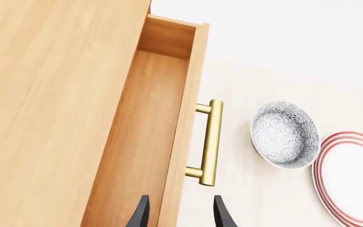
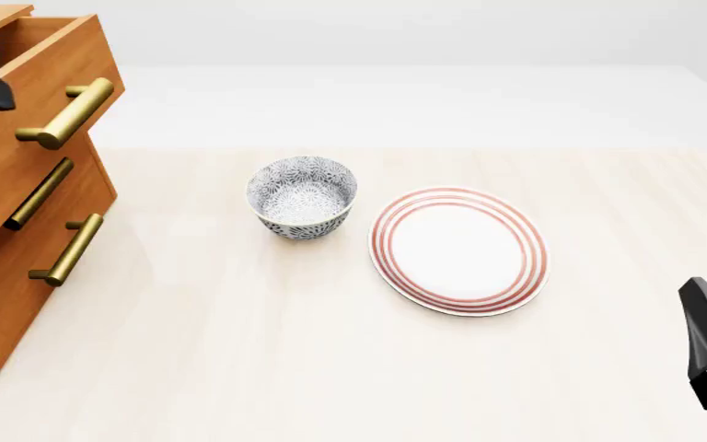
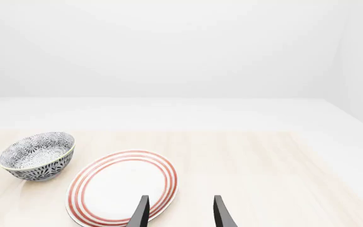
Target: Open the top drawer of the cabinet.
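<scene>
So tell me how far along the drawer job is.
Done: the top drawer stands pulled out of the cabinet, its bare inside showing in the left wrist view. In hand: nothing; the left end effector is open above the drawer front, off the handle. Left: little, at most pulling further.

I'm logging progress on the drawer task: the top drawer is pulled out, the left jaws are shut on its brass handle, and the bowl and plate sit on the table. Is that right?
Not quite. The top drawer is pulled out, but the left gripper is open and clear of the brass handle, as the left wrist view shows. The bowl and plate do sit on the table.
</scene>
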Available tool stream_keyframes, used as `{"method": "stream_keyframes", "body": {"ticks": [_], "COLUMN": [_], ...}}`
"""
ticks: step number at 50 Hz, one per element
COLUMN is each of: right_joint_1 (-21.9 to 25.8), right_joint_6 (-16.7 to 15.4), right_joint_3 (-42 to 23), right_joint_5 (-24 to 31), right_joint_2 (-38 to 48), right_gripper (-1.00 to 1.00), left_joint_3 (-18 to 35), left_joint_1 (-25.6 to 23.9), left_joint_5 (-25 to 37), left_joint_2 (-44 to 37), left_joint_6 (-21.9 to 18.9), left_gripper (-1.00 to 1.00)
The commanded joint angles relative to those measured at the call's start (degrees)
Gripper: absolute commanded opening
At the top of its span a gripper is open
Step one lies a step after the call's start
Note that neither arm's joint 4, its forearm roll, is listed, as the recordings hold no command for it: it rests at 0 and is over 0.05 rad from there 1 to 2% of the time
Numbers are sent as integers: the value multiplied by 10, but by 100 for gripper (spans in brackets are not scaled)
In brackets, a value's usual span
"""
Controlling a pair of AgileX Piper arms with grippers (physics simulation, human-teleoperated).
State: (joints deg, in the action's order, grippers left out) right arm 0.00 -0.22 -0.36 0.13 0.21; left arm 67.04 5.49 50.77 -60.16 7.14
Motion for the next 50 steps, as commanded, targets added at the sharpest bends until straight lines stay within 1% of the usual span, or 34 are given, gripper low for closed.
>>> {"method": "stream_keyframes", "body": {"ticks": [1, 8, 12, 18, 23, 26, 28, 34, 37, 50], "right_joint_1": [0, 0, 0, 0, 0, 0, 0, 0, 0, 0], "right_joint_6": [0, 0, 0, 0, 0, 0, 0, 0, 0, 0], "right_joint_3": [0, 0, 0, 0, 0, 0, 0, 0, 0, 0], "right_joint_5": [0, 0, 0, 0, 0, 0, 0, 0, 0, 0], "right_joint_2": [0, 0, 0, 0, 0, 0, 0, 0, 0, 0], "right_gripper": [100, 100, 100, 100, 100, 100, 100, 100, 100, 100], "left_joint_3": [-22, -28, -31, -31, -33, -32, -31, -32, -33, -27], "left_joint_1": [3, -4, -18, -24, -44, -47, -60, -71, -86, -115], "left_joint_5": [-19, -30, -36, -38, -42, -41, -41, -40, -41, -38], "left_joint_2": [-10, -20, -28, -34, -43, -44, -48, -52, -57, -71], "left_joint_6": [-1, 3, 10, 7, 10, 10, 13, 12, 17, 13], "left_gripper": [100, 100, 100, 100, 100, 100, 100, 100, 100, 100]}}
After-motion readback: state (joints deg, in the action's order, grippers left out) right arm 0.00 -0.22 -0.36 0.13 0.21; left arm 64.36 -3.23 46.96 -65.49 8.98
